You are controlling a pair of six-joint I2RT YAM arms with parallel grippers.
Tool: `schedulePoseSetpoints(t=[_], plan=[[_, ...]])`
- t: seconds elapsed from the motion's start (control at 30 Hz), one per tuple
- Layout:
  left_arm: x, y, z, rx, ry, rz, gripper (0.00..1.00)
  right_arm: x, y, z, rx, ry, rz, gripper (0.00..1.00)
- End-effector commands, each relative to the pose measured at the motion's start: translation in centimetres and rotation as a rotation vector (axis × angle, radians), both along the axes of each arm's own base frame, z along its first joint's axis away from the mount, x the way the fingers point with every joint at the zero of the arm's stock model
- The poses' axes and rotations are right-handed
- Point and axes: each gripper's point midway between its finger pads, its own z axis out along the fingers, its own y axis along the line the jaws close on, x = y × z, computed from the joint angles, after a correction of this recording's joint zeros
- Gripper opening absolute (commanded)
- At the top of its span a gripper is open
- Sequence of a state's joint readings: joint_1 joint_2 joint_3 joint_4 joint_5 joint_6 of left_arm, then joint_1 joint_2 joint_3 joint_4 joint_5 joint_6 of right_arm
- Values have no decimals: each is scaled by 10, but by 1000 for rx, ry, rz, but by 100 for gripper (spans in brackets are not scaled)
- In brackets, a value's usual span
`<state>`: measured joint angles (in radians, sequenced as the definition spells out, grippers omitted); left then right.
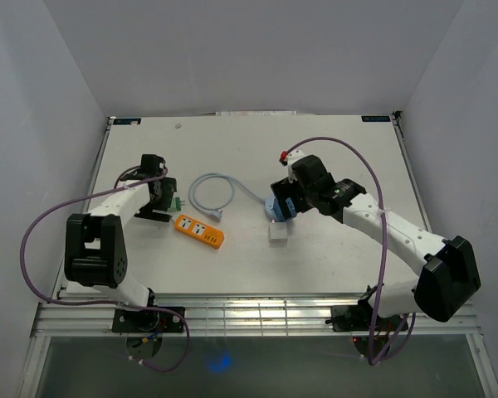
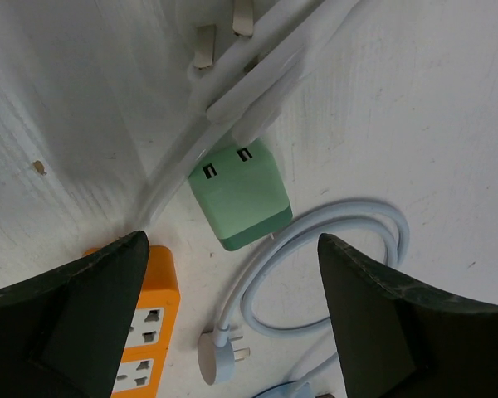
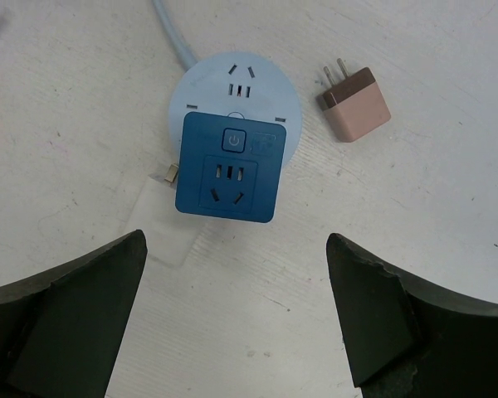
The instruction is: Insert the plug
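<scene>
The counter (image 1: pixel 332 149) held one orange power strip (image 1: pixel 200 231), one green adapter (image 2: pixel 241 199), one pink adapter (image 3: pixel 354 104), one blue socket cube (image 3: pixel 229 170) and one round corded socket (image 3: pixel 232 79).

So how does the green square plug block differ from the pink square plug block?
The green square plug block is two-tone green; the pink square plug block is pink with a brown band. Green's prongs look short; pink's stick out clearly. The green one lies against white cables; the pink lies alone. Both have two flat prongs.

Orange power strip (image 2: pixel 153 332): cut off at left wrist view's lower edge. White adapter (image 3: pixel 162 224): partly hidden beneath blue socket cube (image 3: pixel 230 170).
</scene>
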<state>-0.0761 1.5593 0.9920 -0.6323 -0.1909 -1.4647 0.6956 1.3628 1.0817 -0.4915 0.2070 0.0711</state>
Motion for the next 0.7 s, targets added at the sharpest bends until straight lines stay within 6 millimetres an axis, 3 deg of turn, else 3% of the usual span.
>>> schedulePoseSetpoints(t=[0.0, 0.17, 0.37, 0.43, 0.47, 0.63, 0.67], plan=[[7, 3, 2, -3, 10, 62, 93, 3, 1, 17, 46, -60, 0, 94], [16, 4, -13, -12, 42, 73, 90, 0, -2, 22, 58, -71, -5, 94], [17, 10, -27, 17, 76, 68, 73, -4, -3, 21, 73, -67, -2, 94], [19, 12, -29, 23, 65, 63, 59, -5, -2, 19, 79, -64, -2, 94], [20, 12, -29, 26, 59, 51, 57, -6, -2, 19, 80, -65, 1, 94], [28, 13, -29, 24, 53, 34, 61, -7, -2, 16, 86, -58, 5, 94], [29, 14, -31, 22, 60, 33, 69, -8, -1, 16, 88, -58, 7, 94]])
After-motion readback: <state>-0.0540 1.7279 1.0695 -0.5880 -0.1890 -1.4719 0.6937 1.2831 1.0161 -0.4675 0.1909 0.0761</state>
